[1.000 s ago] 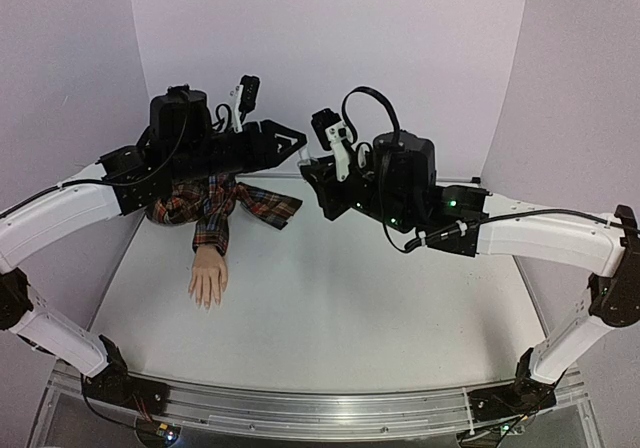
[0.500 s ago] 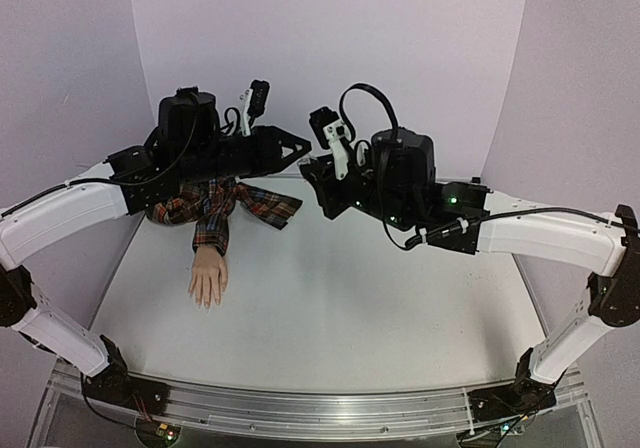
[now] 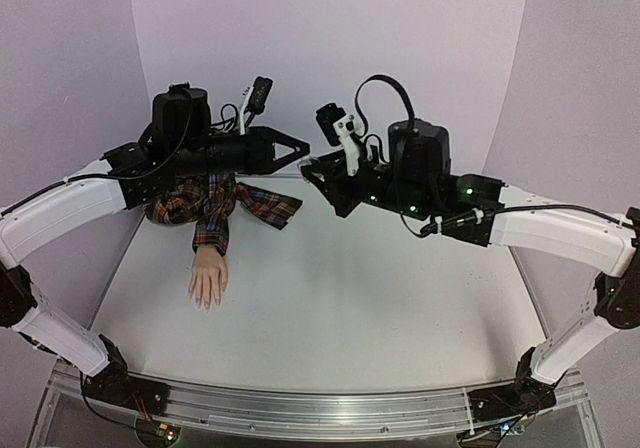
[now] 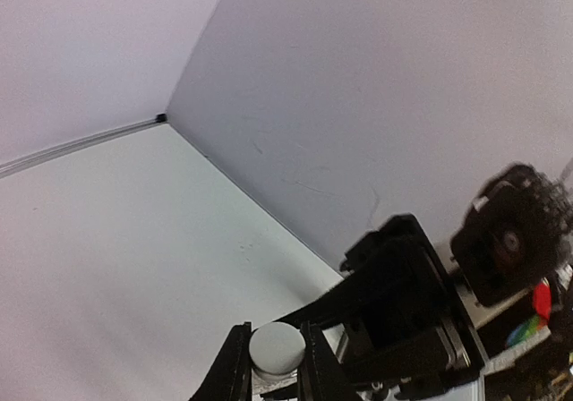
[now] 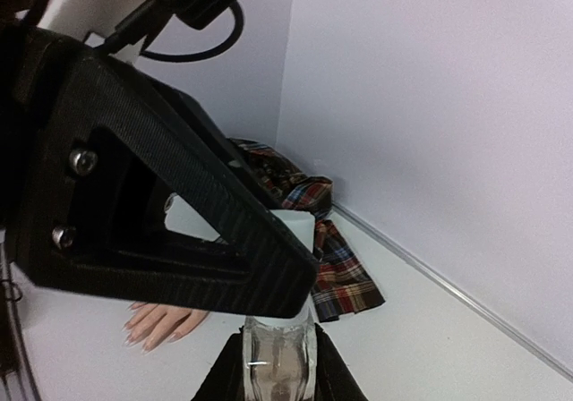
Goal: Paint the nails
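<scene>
The flesh-coloured mannequin hand [image 3: 208,276] lies palm down at the left of the table, its plaid sleeve [image 3: 220,204] running back under the left arm. Its pale nails [image 3: 205,302] point toward the near edge and also show in the right wrist view [image 5: 136,336]. My right gripper [image 3: 313,175] is shut on a small clear bottle [image 5: 277,365], held in the air at the back centre. My left gripper [image 3: 300,152] meets it there and is shut on the bottle's white cap [image 4: 276,347]. The left gripper's black finger [image 5: 179,231] hides most of the cap in the right wrist view.
The white table [image 3: 360,298] is bounded by lilac walls [image 3: 330,38] at the back and sides. The sleeve's loose end [image 5: 340,276] lies near the back wall. A metal rail [image 3: 300,408] runs along the near edge.
The right arm's wrist has shifted a little to the right and the left gripper has stayed where it was. Both grippers stay joined at the bottle. The mannequin hand has not moved.
</scene>
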`<state>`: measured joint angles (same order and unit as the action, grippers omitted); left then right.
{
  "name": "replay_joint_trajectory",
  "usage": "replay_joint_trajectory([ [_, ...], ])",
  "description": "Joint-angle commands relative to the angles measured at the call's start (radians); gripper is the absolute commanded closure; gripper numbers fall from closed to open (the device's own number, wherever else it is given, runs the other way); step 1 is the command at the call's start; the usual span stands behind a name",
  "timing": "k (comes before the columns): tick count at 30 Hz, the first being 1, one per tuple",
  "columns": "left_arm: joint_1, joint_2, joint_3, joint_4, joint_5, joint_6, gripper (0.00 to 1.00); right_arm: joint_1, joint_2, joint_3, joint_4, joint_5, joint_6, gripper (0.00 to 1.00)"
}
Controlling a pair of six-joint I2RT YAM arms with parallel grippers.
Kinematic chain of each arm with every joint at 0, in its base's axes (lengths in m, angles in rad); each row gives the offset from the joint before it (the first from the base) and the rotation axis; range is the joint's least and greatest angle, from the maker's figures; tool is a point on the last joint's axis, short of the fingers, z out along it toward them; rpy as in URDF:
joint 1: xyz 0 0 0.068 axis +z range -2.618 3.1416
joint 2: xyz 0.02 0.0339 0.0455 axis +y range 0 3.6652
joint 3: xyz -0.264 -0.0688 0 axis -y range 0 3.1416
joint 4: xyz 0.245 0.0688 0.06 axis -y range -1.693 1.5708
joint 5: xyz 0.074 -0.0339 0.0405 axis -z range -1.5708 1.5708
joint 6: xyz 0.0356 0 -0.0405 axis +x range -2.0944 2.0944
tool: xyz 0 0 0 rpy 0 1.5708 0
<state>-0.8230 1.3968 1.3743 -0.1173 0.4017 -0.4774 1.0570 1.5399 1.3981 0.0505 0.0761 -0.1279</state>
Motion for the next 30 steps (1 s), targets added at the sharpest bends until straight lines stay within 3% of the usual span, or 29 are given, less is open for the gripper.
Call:
replay_joint_trajectory([
  [1, -0.049, 0.033, 0.000, 0.102, 0.575, 0.045, 1.00, -0.037, -0.088, -0.020, 0.126, -0.697, -0.001, 1.00],
  [5, -0.051, 0.025, -0.102, 0.470, 0.886, -0.136, 1.00, -0.088, -0.057, 0.045, 0.184, -1.117, 0.162, 1.00],
  [7, -0.053, 0.015, -0.138, 0.612, 0.967, -0.218, 1.00, -0.090, -0.044, 0.067, 0.200, -1.204, 0.201, 1.00],
  [11, -0.052, -0.009, -0.096, 0.416, 0.989, -0.072, 1.00, -0.091, -0.029, 0.084, 0.220, -1.272, 0.254, 1.00],
  [14, -0.054, -0.015, -0.046, 0.262, 0.957, 0.025, 1.00, -0.093, -0.027, 0.069, 0.221, -1.229, 0.240, 1.00],
  [16, -0.052, -0.025, -0.032, 0.213, 0.921, 0.044, 1.00, -0.097, -0.033, 0.046, 0.220, -1.176, 0.220, 1.00],
  [17, -0.052, -0.036, -0.026, 0.177, 0.888, 0.064, 0.95, -0.098, -0.043, 0.025, 0.220, -1.130, 0.203, 1.00],
  [19, -0.050, -0.064, -0.020, 0.086, 0.792, 0.105, 0.79, -0.098, -0.076, -0.021, 0.218, -1.022, 0.163, 1.00],
  [21, -0.045, -0.106, -0.027, 0.022, 0.670, 0.129, 0.56, -0.097, -0.117, -0.091, 0.218, -0.857, 0.117, 1.00],
  [24, -0.037, -0.189, -0.047, -0.050, 0.411, 0.121, 0.32, -0.098, -0.168, -0.167, 0.211, -0.625, 0.070, 1.00],
  [28, -0.030, -0.261, -0.070, -0.066, 0.102, 0.052, 0.22, -0.064, -0.185, -0.225, 0.206, -0.292, 0.027, 1.00],
  [30, -0.031, -0.257, -0.050, -0.089, -0.041, 0.010, 0.22, -0.034, -0.164, -0.215, 0.193, -0.139, 0.002, 1.00],
])
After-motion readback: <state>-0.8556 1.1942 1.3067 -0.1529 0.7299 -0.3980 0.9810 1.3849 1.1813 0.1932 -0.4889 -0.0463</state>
